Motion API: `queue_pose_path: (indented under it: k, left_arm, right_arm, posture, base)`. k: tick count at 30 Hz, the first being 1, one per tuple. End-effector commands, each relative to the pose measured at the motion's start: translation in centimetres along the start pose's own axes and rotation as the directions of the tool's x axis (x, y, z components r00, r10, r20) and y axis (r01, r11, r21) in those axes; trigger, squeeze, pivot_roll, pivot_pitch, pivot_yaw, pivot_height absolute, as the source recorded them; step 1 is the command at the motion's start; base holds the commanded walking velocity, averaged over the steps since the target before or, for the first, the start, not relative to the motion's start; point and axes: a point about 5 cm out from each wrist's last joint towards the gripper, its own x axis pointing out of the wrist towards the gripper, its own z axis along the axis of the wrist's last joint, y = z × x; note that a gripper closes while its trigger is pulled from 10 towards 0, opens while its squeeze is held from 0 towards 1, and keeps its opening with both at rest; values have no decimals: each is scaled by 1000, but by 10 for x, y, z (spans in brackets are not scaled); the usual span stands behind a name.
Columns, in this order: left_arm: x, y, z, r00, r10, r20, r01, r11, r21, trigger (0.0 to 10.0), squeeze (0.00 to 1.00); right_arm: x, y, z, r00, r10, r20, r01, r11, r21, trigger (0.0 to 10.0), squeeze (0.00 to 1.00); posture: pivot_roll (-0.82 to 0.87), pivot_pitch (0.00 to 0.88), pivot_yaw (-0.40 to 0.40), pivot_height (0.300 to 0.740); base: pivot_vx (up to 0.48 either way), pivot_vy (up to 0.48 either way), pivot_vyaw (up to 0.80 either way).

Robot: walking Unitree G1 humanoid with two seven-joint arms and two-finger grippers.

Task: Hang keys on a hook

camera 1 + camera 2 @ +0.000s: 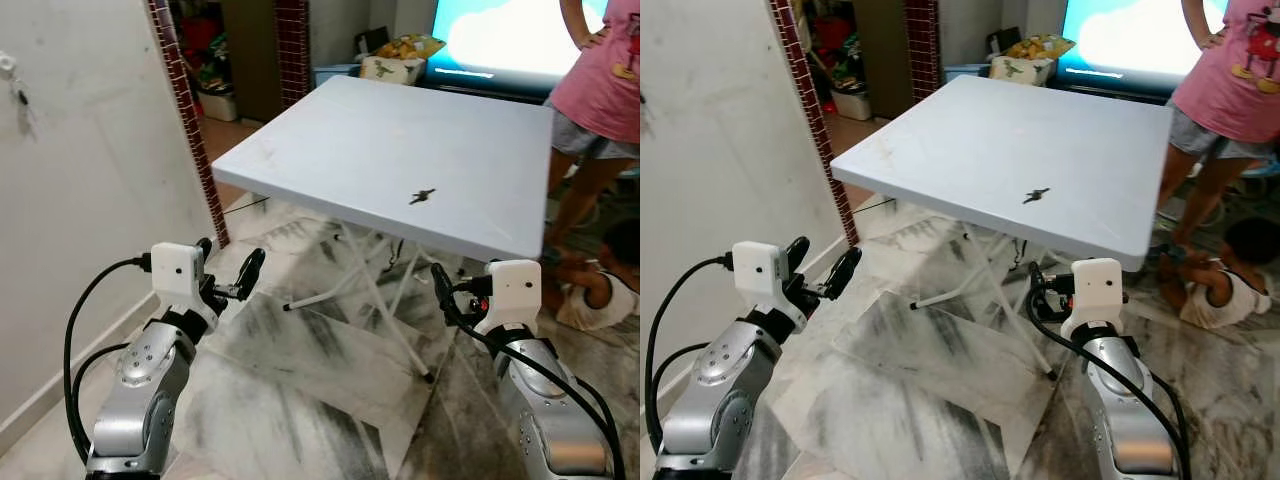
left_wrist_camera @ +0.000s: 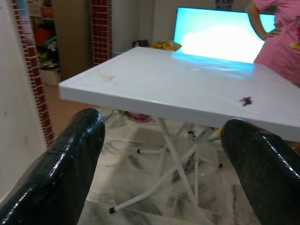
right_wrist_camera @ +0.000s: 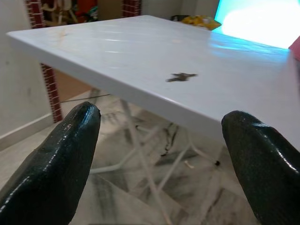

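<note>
A small dark bunch of keys (image 1: 422,196) lies flat on the white folding table (image 1: 330,130), toward its near right side; the keys (image 3: 180,76) also lie ahead of the right wrist. A small white hook (image 1: 8,65) sits high on the white wall at the far left, with a little dark item hanging under it. My left gripper (image 1: 228,262) is open, held low in front of the table's near left corner. My right gripper (image 1: 450,290) is open in front of the table's near right edge. Neither gripper holds anything.
A person in a pink shirt (image 1: 600,70) stands at the table's far right, and a child (image 1: 605,290) sits on the floor beside them. A lit screen (image 1: 520,35) glows behind the table. A red brick pillar (image 1: 185,110) edges the wall on the left. The floor is marble.
</note>
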Motion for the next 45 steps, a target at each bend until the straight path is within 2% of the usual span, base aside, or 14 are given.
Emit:
queue_pose_path:
  k: [1,6,11,21,32,37,45]
  left_arm:
    - [0,4,2,1000,-8,0,8,1000,16,10000,0]
    - [0,2,2,1000,-26,1,25,999,25,10000,0]
    - [0,-1,0,999,-46,-8,47,998,30,10000,0]
    - [1,-2,0,998,-67,-16,67,997,34,10000,0]
    - [0,-5,-3,997,-75,-25,76,997,26,10000,0]
    - [1,-4,-2,997,-78,-28,79,996,31,10000,0]
    - [1,-2,-1,996,-78,-31,79,996,34,10000,0]
  right_arm:
    - [1,4,6,1000,9,25,-9,1000,-6,10000,0]
    - [3,5,8,1000,2,31,-2,1000,-15,10000,0]
    - [3,6,8,999,4,31,-3,1000,-17,10000,0]
    - [3,7,8,999,6,31,-5,1000,-19,10000,0]
    - [4,10,10,998,41,37,-40,999,-19,10000,0]
    - [5,16,12,996,79,39,-78,996,-30,10000,0]
    - [8,15,12,997,71,33,-70,997,-25,10000,0]
  posture:
    - [-11,0,38,740]
    - [-9,0,38,740]
    - [-12,0,40,740]
    - [-12,4,43,740]
    - [-13,2,45,740]
    - [-11,0,45,740]
    - [-7,0,46,740]
  base:
    - [311,364,0]
    - [346,329,0]
    - [379,293,-577]
    - [458,0,-644]
    - [455,0,0]
    - [360,316,0]
    - [318,360,0]
